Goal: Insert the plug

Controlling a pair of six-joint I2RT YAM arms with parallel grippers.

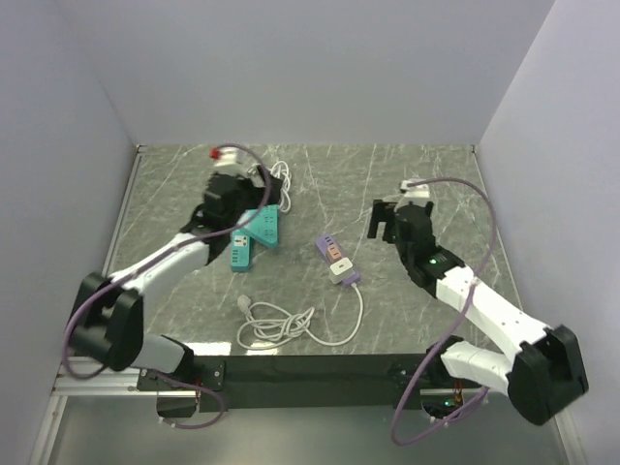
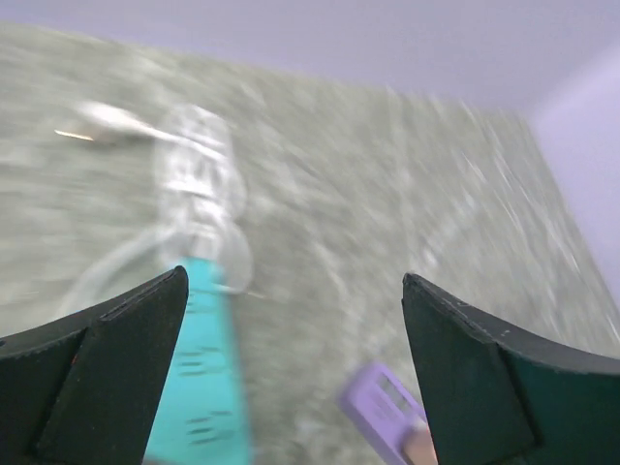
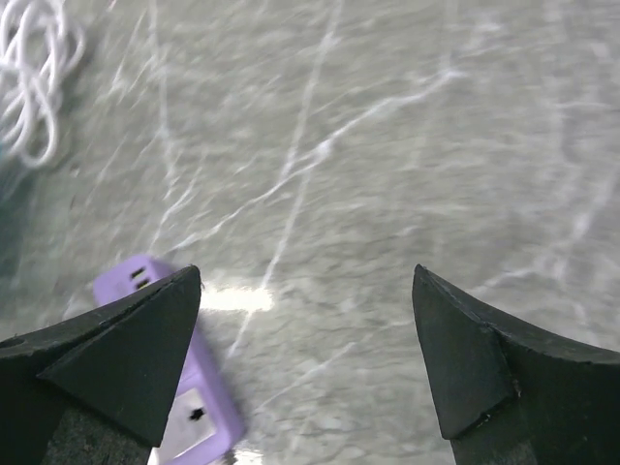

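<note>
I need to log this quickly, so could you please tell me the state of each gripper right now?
Left gripper: open, holding nothing.
Right gripper: open, holding nothing.

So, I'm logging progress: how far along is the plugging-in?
Done, it seems: the white plug sits on the near end of the purple power strip, with its cable coiled in front. In hand: nothing. The left gripper and right gripper are both open and empty, away from the plug. Left: at most confirming that it is fully seated, which these views cannot settle.
</note>
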